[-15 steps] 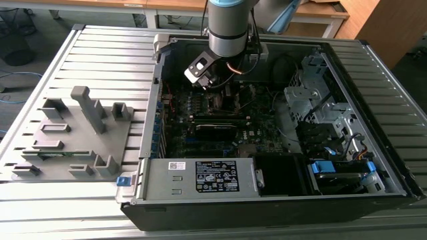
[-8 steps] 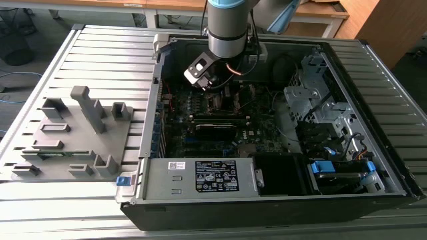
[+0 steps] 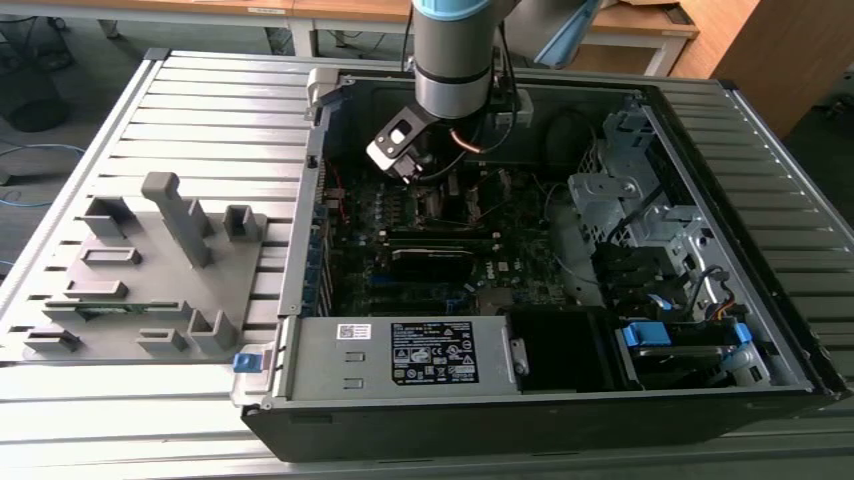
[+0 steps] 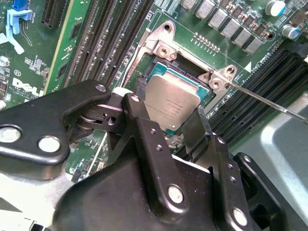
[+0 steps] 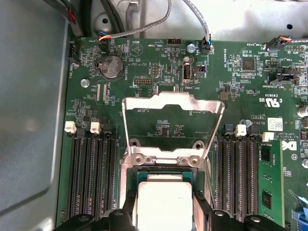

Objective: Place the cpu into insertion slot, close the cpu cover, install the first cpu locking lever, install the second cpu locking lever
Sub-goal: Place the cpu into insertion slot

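In the exterior view my gripper [image 3: 407, 165] hangs inside the open computer case, over the dark circuit board. In both wrist views the gripper [image 4: 167, 113] [image 5: 164, 215] is shut on the cpu [image 4: 171, 96] [image 5: 163, 197], a grey metallic square with one black finger against each of two opposite edges. The cpu sits right over the insertion slot [image 4: 161, 71] [image 5: 163, 172]; whether it rests in it I cannot tell. The cpu cover [image 5: 168, 101], a silvery frame, stands swung open beyond the slot. A thin metal locking lever [image 4: 260, 98] sticks out from one corner of the slot.
Long black memory slots [image 5: 91, 173] flank the socket on both sides. A grey power supply with a white label [image 3: 427, 355] lies at the case's near side and drive bays [image 3: 641, 210] at the exterior view's right. A grey fixture tray [image 3: 147, 270] lies outside the case.
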`<action>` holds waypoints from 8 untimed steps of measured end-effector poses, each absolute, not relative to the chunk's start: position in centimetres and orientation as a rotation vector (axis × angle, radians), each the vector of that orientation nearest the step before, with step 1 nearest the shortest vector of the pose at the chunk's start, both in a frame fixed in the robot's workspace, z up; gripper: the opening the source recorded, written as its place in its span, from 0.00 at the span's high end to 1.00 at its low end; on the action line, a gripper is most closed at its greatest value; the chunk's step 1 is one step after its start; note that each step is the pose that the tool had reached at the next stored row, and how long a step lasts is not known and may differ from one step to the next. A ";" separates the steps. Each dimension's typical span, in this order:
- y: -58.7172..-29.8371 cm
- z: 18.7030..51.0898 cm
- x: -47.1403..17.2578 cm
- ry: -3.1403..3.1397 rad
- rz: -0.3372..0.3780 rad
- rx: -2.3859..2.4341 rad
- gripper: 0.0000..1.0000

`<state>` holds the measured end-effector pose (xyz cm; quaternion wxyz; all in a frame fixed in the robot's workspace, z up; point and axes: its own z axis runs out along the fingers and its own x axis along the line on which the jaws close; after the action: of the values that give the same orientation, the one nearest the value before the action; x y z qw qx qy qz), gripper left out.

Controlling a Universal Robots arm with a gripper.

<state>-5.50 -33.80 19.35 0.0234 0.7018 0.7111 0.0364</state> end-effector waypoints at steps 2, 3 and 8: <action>-33.8 19.3 -5.5 2.201 0.113 2.173 0.46; -33.8 19.3 -5.5 2.201 0.113 2.173 0.46; -33.8 19.3 -5.6 2.201 0.113 2.173 0.46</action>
<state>-5.61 -33.80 19.27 0.0234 0.7018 0.7110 0.0365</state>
